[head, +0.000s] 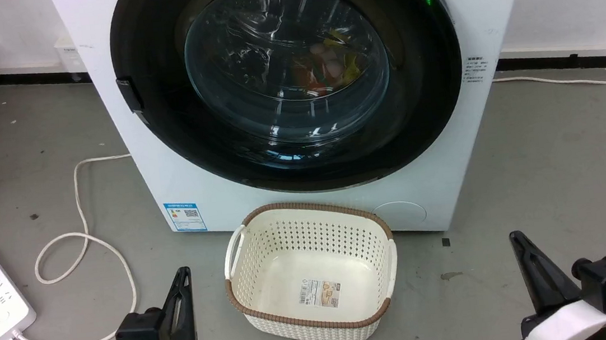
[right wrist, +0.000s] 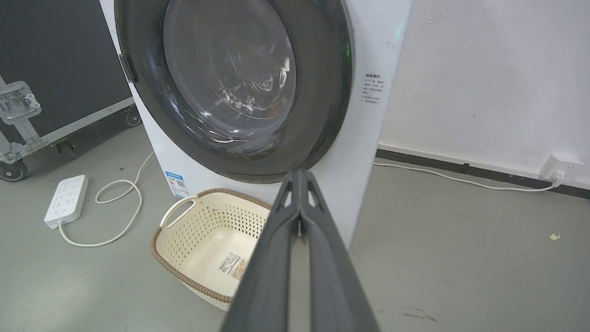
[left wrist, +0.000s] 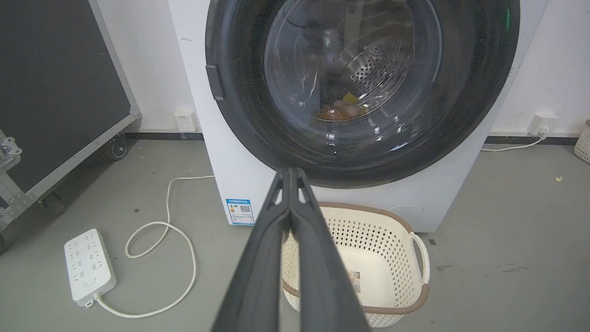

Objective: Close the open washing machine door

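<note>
While parked low, clear of the washing machine (head: 128, 171), flanks the basket (head: 312, 205) with left gripper (head: 181, 274) and right gripper (head: 514, 238), both pinched together, empty; finds the washing machine door (head: 288, 81) flush against the front, so likely needs no push.

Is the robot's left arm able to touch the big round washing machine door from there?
Probably yes. The left gripper, shut, hangs short of the washing machine door. The basket sits to its right and the white cord to its left, so neither seems to block a forward reach.
</note>
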You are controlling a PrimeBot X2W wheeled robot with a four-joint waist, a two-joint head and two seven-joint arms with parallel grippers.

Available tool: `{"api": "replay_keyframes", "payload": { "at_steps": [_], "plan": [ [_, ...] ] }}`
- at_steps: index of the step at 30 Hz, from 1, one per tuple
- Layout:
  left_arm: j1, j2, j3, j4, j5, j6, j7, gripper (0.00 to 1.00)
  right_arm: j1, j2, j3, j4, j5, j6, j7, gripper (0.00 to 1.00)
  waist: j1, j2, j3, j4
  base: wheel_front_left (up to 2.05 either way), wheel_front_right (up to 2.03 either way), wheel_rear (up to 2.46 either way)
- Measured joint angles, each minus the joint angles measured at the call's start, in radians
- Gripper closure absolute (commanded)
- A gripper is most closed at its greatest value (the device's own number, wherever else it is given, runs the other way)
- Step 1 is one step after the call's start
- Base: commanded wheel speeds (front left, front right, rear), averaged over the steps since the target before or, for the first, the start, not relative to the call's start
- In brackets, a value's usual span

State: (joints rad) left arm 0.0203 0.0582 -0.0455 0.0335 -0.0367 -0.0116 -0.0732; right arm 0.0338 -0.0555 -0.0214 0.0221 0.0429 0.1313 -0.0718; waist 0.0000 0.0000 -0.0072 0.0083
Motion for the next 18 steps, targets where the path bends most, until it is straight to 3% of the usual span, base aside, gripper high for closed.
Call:
{"api": "replay_keyframes", "payload": {
  "at_steps": [18],
  "plan": [
    [-0.001,-0.004,0.024,-0.015,0.013,0.001,0.038,1.00,-0.008,0.000,0.010,-0.008,-0.018,0.000,0.036,1.00,0.0001,0.0000,0.004,-0.004,0.00,0.00,0.00]
  ]
}}
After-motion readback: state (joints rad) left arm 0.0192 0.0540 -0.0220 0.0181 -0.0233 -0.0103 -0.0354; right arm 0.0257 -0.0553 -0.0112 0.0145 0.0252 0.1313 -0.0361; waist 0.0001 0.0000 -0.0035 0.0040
